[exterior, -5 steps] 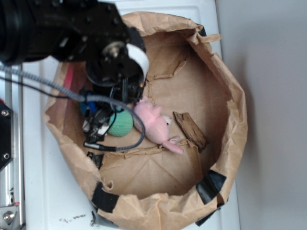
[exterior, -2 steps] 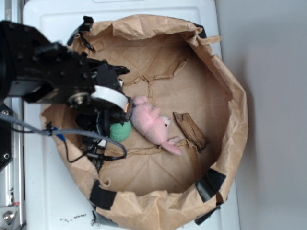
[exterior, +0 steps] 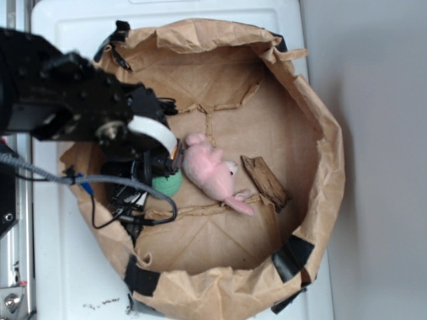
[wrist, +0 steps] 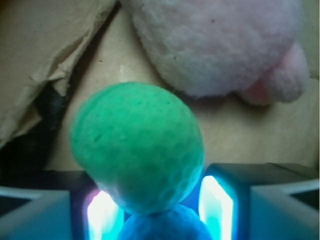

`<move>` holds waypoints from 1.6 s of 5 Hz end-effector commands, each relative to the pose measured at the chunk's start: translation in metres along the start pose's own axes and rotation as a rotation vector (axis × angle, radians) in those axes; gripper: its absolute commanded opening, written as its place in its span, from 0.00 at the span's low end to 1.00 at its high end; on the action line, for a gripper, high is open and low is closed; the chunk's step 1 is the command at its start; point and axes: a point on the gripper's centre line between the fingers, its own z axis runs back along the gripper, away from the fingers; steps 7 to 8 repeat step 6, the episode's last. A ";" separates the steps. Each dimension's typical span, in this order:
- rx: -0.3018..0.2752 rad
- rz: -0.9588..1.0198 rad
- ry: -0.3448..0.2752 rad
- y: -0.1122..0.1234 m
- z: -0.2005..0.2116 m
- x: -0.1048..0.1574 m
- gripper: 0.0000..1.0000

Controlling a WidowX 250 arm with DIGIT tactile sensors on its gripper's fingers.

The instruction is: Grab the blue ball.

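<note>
- Wrist view: the blue ball (wrist: 167,225) sits low between the two lit fingers (wrist: 214,210) of the end effector (wrist: 157,212), with the green ball (wrist: 137,145) touching it just ahead.
- Whether the fingers already press the blue ball I cannot tell; they stand narrowly apart on either side of it.
- Best to close gently and centred, so the green ball is not trapped too.
- Exterior view: the arm hides the blue ball; the green ball (exterior: 168,184) lies against the pink plush toy (exterior: 208,172) inside the paper bag (exterior: 327,153).
</note>
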 end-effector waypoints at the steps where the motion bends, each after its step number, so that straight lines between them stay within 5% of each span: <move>1: -0.100 0.030 0.000 0.005 0.072 0.019 0.00; 3: -0.155 0.074 0.038 0.005 0.120 0.025 0.00; 4: -0.161 0.101 -0.001 0.006 0.134 0.021 0.00; 5: -0.065 0.091 -0.046 -0.001 0.124 0.011 0.10; 6: 0.131 0.044 -0.256 -0.016 0.084 -0.002 1.00; 8: 0.131 0.044 -0.256 -0.016 0.084 -0.002 1.00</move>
